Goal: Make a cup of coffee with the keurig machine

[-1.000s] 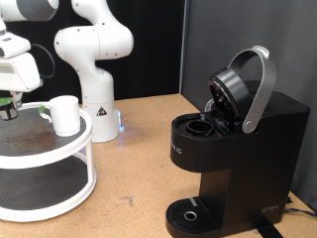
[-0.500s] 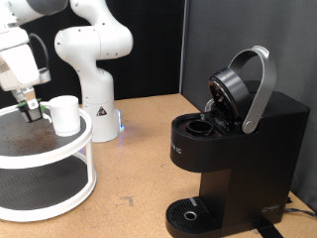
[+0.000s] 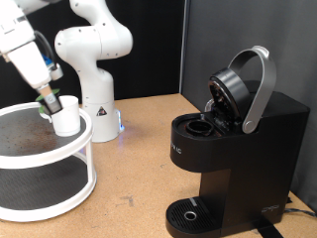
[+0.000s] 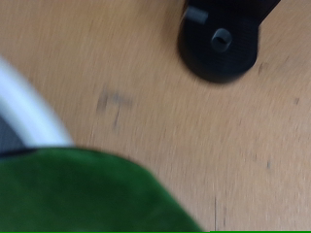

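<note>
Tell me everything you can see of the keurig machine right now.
The keurig machine is a large boxy black coffee maker, plastic by its look, standing upright on the wooden table at the exterior view's right. Its grey-silver arched handle is raised, so the lid is tilted open and the dark round pod chamber is exposed. A round drip tray sits at its base with no cup on it. Only the table touches it.

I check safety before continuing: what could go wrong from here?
1. The gripper, carrying a small dark pod with a green top, is right beside the small white cylindrical cup on the white round two-tier shelf; it may knock it over.
2. The large black keurig machine stands open; a misaligned pod could miss its chamber.
</note>
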